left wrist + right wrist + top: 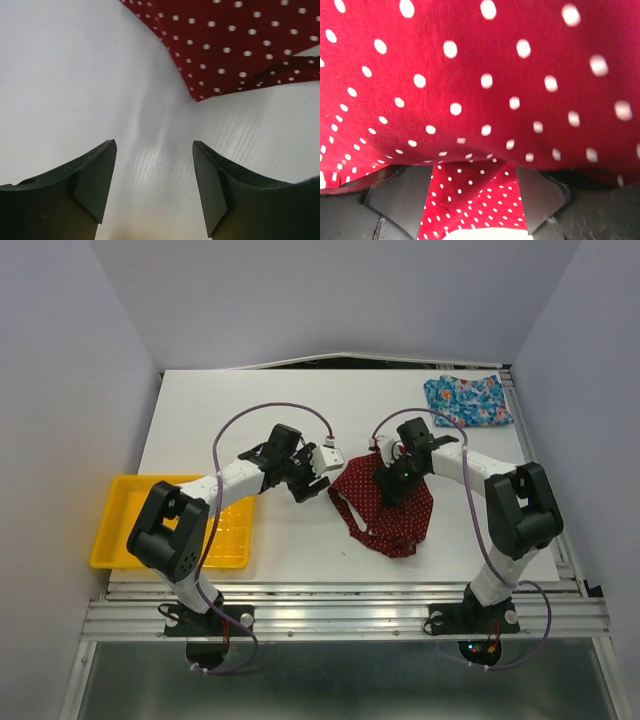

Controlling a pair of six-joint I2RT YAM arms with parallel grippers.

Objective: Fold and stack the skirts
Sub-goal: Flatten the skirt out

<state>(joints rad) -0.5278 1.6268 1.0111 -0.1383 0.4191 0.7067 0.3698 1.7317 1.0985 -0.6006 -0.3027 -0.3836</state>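
Note:
The dark red skirt with white dots (pixel 392 523) lies crumpled at the middle of the white table. My right gripper (pixel 390 483) is down on its upper part. In the right wrist view the red cloth (pixel 480 75) fills the frame and drapes over my fingertips; the gripper (pixel 474 172) has its jaws apart with cloth lying between them. My left gripper (pixel 316 483) is open and empty just left of the skirt. In the left wrist view it (pixel 154 150) hovers over bare table, the skirt's edge (pixel 240 45) ahead to the right. The blue floral skirt (pixel 468 400) lies at the back right corner.
A yellow plastic tray (pixel 105 532) sits at the left front edge under the left arm's elbow. Grey walls close in the table (pixel 290 540) on three sides. Purple cables loop above both wrists.

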